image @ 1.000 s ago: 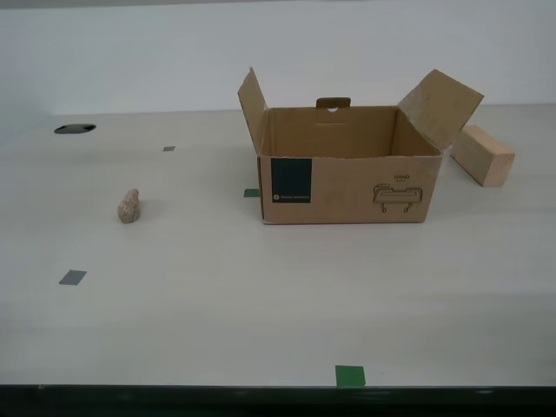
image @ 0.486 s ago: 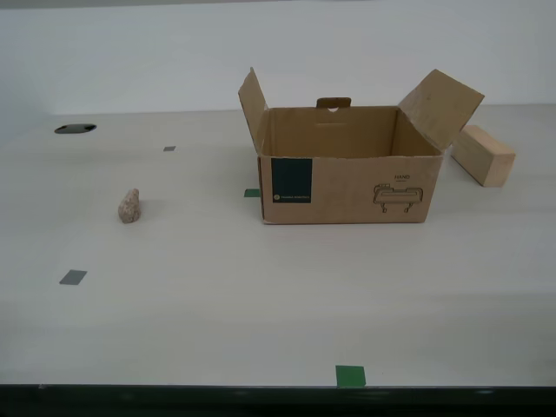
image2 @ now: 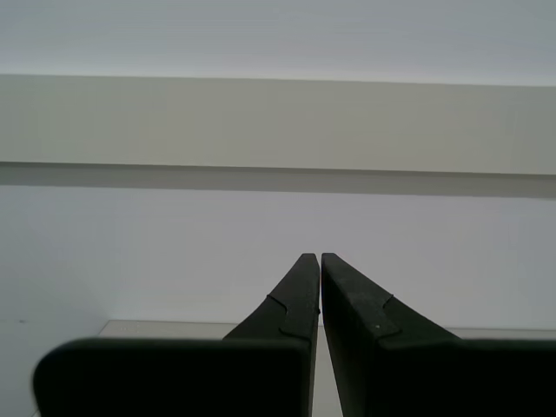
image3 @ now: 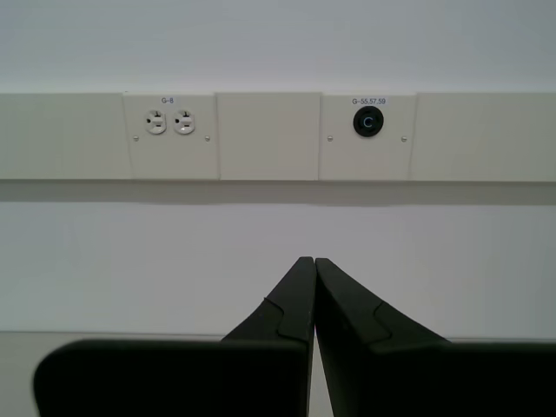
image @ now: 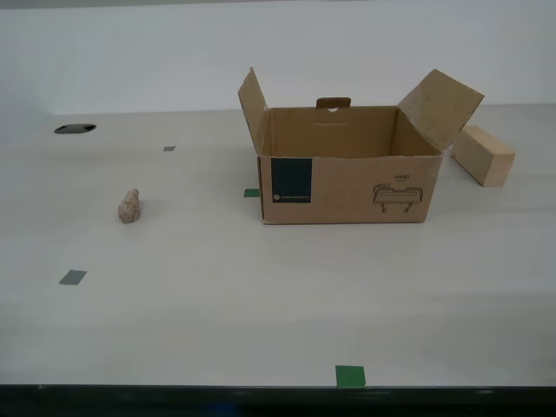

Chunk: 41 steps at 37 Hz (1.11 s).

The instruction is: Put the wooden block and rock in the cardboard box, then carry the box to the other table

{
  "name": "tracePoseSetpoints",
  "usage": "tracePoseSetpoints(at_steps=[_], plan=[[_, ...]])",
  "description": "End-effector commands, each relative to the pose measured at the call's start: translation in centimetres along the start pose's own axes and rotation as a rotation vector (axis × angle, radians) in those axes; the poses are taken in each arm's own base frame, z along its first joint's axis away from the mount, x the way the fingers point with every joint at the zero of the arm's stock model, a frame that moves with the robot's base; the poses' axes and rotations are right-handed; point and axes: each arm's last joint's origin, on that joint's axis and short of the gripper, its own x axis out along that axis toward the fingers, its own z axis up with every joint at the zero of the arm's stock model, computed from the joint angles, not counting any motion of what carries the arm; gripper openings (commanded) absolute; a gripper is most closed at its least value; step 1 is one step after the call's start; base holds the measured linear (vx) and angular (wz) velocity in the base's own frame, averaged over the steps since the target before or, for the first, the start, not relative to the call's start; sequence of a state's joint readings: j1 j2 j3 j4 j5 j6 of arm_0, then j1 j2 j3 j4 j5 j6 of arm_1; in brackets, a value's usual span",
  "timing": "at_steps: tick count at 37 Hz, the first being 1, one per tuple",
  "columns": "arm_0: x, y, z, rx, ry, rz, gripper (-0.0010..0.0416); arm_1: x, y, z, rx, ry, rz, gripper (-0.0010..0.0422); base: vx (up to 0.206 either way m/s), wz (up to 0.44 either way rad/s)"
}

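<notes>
- Two tools observed, neither near the work: my first gripper (image3: 314,261) has its tips pressed together, pinching nothing, facing a wall outlet panel (image3: 170,122); my second gripper (image2: 320,256) likewise, facing bare wall.
- Cardboard box (image: 347,184) stands flaps up on the desk (image: 217,295).
- Wooden block (image: 483,155) lies just beside the box on the exterior view's right.
- Rock (image: 129,207) lies well apart on that view's left.

The exterior view sits at the near edge of the counter (image: 261,304), a bit above it, looking across and slightly down toward the white wall behind. Both wrist views point level along closed gripper tips straight at a wall: my first gripper (image3: 313,262) faces an outlet strip (image3: 171,122), my second gripper (image2: 319,257) a plain trunking band. No overlap I can confirm.
</notes>
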<state>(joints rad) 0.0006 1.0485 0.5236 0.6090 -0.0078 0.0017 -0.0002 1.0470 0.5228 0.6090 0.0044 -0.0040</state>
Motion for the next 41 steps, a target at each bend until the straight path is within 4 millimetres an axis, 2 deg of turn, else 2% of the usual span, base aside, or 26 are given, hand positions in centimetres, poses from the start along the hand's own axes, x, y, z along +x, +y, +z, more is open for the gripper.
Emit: tracePoseSetpoints(at_steps=[1,41], plan=[[0.01,0.00,0.06,0.001,-0.004,-0.001,0.0000,0.00,-0.02,0.07,0.002,-0.006,-0.003,0.0000,0.000,0.000],[0.01,0.00,0.06,0.001,-0.005,-0.001,0.0000,0.00,-0.01,0.07,0.002,-0.006,-0.002,0.0000,0.000,0.000]])
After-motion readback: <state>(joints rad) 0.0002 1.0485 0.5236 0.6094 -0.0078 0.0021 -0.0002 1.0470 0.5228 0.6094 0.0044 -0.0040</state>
